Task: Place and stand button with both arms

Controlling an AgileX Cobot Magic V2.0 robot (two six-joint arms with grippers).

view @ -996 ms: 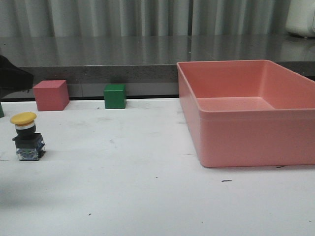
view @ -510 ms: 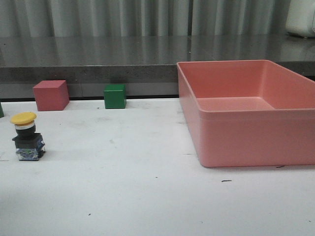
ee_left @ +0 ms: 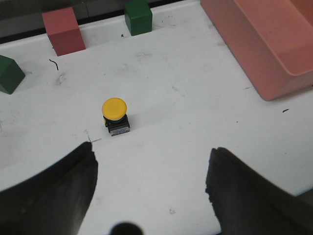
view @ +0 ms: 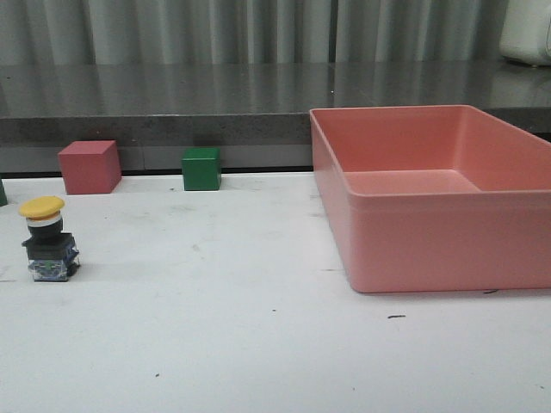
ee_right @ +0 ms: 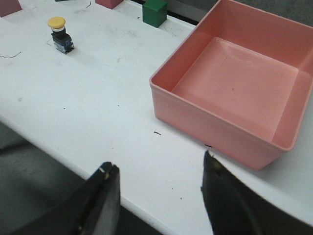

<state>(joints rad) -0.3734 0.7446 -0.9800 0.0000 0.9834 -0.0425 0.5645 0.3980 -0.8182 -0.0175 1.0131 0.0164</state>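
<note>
The button (view: pixel 47 241), a yellow mushroom cap on a black base with bluish parts, stands upright on the white table at the far left. It also shows in the left wrist view (ee_left: pixel 115 116) and in the right wrist view (ee_right: pixel 60 34). My left gripper (ee_left: pixel 152 155) is open and empty, held above the table, clear of the button. My right gripper (ee_right: pixel 159 164) is open and empty over the table's front edge, far from the button. Neither arm shows in the front view.
A large pink bin (view: pixel 362 232) stands at the right and is empty. A pink cube (view: pixel 89 166) and a green cube (view: pixel 201 168) stand at the table's back edge. Another green block (ee_left: pixel 10 73) lies at the far left.
A dark arm part at the left edge of the front view one second ago has gone out of view. The button has not moved.
</note>
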